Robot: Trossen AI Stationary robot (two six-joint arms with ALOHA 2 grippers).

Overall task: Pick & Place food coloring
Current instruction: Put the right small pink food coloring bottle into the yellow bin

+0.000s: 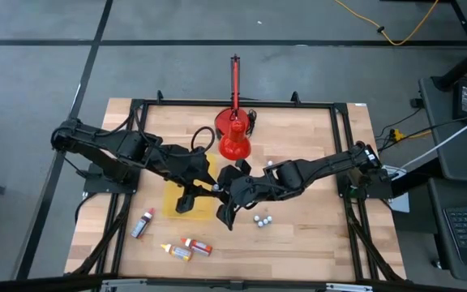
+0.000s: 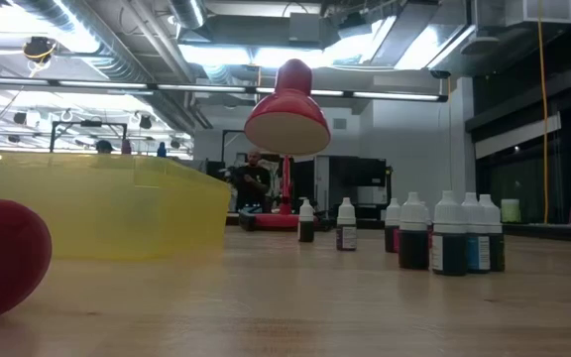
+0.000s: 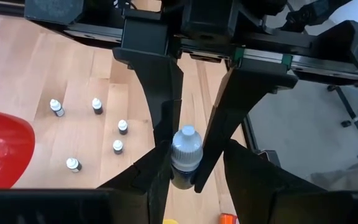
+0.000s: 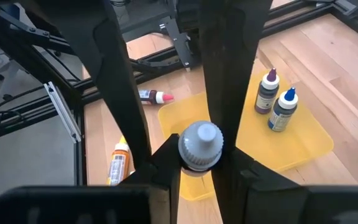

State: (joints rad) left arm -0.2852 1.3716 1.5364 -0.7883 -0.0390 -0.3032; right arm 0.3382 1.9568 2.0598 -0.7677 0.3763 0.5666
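Food coloring bottle (image 3: 185, 155) (pale cap) gripped by right jaws; left jaws part open around the same bottle (image 4: 200, 147).

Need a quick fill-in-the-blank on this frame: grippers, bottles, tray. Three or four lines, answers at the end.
1. The yellow tray holds ___ upright bottles.
2. The right gripper is shut on a bottle with a ___ cap.
3. The left gripper is part open around that bottle's ___.
4. The red-capped bottle outside the tray lies on its ___.

Answers: two; grey; neck; side
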